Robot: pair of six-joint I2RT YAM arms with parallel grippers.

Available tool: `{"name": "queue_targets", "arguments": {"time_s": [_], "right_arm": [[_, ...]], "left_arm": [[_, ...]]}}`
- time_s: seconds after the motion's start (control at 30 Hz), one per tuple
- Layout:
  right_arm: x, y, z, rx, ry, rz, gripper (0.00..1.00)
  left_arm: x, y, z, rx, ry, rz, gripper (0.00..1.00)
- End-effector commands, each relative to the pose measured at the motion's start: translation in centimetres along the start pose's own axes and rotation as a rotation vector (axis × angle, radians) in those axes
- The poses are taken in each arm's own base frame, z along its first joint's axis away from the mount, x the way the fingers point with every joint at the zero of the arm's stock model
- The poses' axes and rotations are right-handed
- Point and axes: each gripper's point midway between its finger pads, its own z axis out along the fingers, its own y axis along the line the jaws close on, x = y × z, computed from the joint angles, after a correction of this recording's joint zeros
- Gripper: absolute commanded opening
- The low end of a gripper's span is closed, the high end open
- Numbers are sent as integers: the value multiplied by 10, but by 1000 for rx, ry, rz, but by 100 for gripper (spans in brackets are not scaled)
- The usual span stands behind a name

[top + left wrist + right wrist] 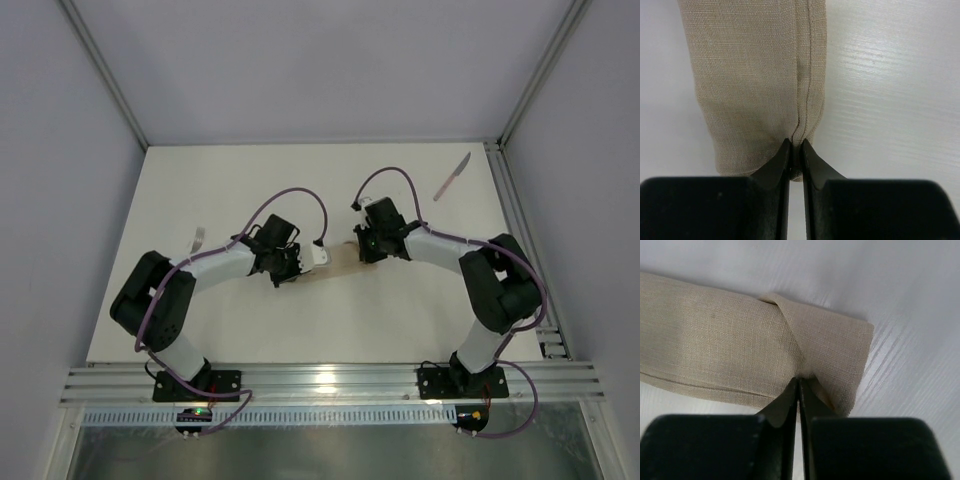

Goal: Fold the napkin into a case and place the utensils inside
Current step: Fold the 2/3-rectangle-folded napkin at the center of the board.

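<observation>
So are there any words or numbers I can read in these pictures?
None: no words, numbers or signs can be read.
The napkin is plain cloth, the knife is too small to show any mark, and the left gripper and right gripper are plain black.
The arm bases show only tiny lights.

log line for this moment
phase: folding | left gripper: jaws shut on napkin | right gripper: jaws shut on napkin | knife: outside napkin
</observation>
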Motion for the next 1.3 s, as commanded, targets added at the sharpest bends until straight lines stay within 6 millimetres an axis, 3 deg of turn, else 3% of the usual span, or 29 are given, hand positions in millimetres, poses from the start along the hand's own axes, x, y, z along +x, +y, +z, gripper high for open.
{"name": "queue_targets", "arguments": {"time_s": [0.0,0.07,0.1,0.13,0.17,0.2,0.27,0.37,0.53,0.63,0.8,1.27], "right_arm": [[-35,14,-22,10,-116,-141,16],[-71,43,-46,-47,-296,-265,28],[-58,66,-47,-110,-322,-312,34],[-65,83,-59,-177,-409,-335,45],[-83,112,-73,-295,-549,-355,47],[-62,115,-67,-337,-548,-358,49],[-68,135,-78,-430,-664,-387,54],[-50,135,-70,-456,-673,-420,55],[-34,141,-73,-519,-729,-529,55],[-29,143,-73,-507,-785,-620,60],[-15,155,-51,-458,-730,-716,61],[-18,154,-9,-312,-699,-756,62]], "left_arm": [[-5,-9,-5,44,-12,-41,9],[-9,-9,-7,41,-30,-53,11],[-11,-8,-7,37,-38,-54,13],[-10,-9,-7,38,-38,-55,14],[-10,-9,-7,37,-40,-54,16],[-9,-9,-7,39,-38,-55,16],[-9,-10,-7,47,-43,-61,18],[-12,-13,-9,68,-56,-79,19],[-17,-13,-17,80,-95,-99,23],[-16,-10,-18,68,-99,-104,23],[-15,-12,-19,80,-93,-105,24],[-16,-15,-19,124,-108,-120,20]]}}
